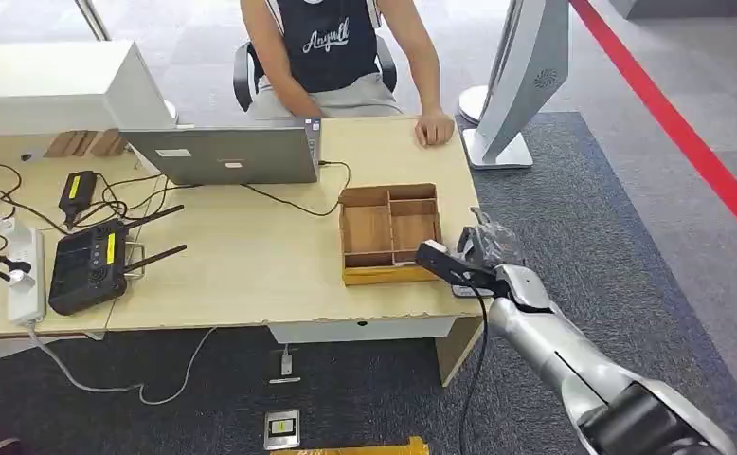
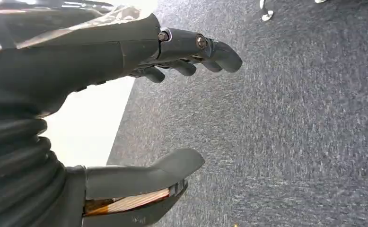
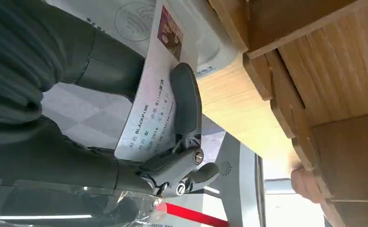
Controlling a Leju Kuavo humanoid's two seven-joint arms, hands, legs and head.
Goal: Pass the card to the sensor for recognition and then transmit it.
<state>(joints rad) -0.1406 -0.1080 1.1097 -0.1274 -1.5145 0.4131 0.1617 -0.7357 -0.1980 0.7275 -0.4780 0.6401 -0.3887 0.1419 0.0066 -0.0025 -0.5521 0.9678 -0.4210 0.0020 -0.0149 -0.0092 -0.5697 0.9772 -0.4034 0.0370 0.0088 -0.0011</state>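
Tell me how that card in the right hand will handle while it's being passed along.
The card looks thin and flat, so it is probably light and somewhat bendy. Its printed face appears smooth and glossy, so it may slip under the right hand, whose finger presses across it. Held near the sensor, it seems unlikely to break.

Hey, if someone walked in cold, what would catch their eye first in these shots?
Probably the right robot hand gripping a white printed ID card at the desk's near right corner, beside the divided wooden tray. Next, the seated person in a dark top behind the silver laptop.
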